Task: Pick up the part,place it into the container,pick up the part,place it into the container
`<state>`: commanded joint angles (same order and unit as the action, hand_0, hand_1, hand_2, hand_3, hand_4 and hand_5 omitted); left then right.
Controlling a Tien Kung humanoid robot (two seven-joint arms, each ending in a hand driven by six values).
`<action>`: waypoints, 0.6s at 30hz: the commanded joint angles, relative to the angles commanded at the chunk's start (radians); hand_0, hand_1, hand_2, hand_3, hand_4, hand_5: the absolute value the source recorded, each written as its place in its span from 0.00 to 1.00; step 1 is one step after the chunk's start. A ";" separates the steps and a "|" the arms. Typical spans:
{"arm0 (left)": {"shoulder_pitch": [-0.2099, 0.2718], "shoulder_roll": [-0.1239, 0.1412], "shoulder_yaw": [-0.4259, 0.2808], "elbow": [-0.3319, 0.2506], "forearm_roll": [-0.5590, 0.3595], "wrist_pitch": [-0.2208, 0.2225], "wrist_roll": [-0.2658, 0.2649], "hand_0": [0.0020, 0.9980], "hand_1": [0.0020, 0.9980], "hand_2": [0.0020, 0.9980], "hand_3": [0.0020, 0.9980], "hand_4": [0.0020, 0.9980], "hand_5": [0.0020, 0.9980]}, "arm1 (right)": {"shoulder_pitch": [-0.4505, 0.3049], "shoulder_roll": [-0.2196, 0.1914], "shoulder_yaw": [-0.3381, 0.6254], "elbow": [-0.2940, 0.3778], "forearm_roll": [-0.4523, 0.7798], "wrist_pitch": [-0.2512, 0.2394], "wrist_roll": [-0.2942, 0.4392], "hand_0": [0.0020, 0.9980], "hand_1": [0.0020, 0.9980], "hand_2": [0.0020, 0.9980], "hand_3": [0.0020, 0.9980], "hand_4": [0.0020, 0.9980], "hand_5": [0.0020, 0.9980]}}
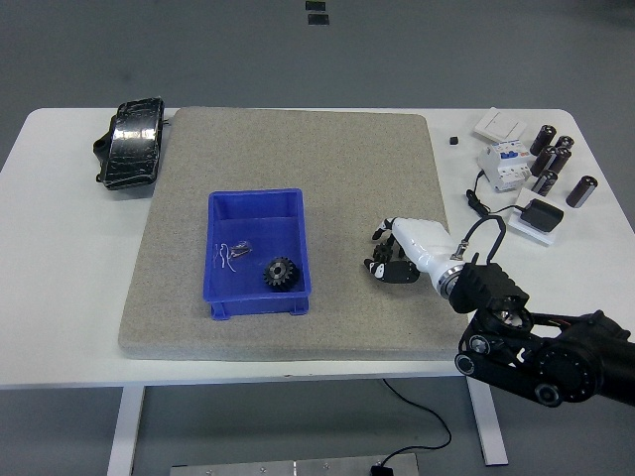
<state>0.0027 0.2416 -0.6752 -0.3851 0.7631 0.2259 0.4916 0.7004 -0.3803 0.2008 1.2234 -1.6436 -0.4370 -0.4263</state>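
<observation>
A blue container point(226, 223) stands on the grey mat point(298, 149), left of centre. Inside it lie a black gear point(281, 273) and a small metal part point(235, 251). My right hand point(381, 253), white with black fingers, reaches in from the lower right and rests low on the mat to the right of the container. Its fingers point(378, 235) are curled around a small black gear, which still shows between fingers and thumb. My left arm is out of view.
A black bundle point(131, 142) lies at the mat's far left corner. On the table's right side sit a white circuit breaker point(504, 159), several black cylinders point(554, 159), a black adapter point(542, 214) with cable, and a white switch point(499, 124).
</observation>
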 joint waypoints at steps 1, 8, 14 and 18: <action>0.000 0.000 0.001 0.000 -0.002 0.000 -0.001 0.68 0.66 0.59 0.55 0.62 0.36 | 0.000 0.001 -0.002 -0.003 0.001 -0.001 0.002 0.31 0.45 0.48 0.67 0.63 0.31; 0.000 0.001 0.008 0.002 -0.016 0.005 -0.013 0.68 0.66 0.59 0.55 0.62 0.37 | 0.000 0.001 -0.016 -0.012 0.002 -0.003 0.008 0.31 0.46 0.47 0.67 0.53 0.24; -0.001 0.002 0.008 0.002 -0.021 0.010 -0.021 0.68 0.66 0.60 0.55 0.63 0.40 | -0.001 -0.004 -0.017 -0.008 0.001 -0.012 0.013 0.36 0.47 0.43 0.61 0.41 0.08; 0.000 0.002 0.008 0.002 -0.025 0.013 -0.024 0.68 0.66 0.60 0.55 0.63 0.44 | -0.001 -0.006 -0.018 -0.004 -0.005 -0.015 0.013 0.36 0.45 0.36 0.43 0.36 0.06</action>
<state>0.0027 0.2436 -0.6669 -0.3833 0.7380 0.2386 0.4676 0.6994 -0.3865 0.1828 1.2195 -1.6482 -0.4516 -0.4134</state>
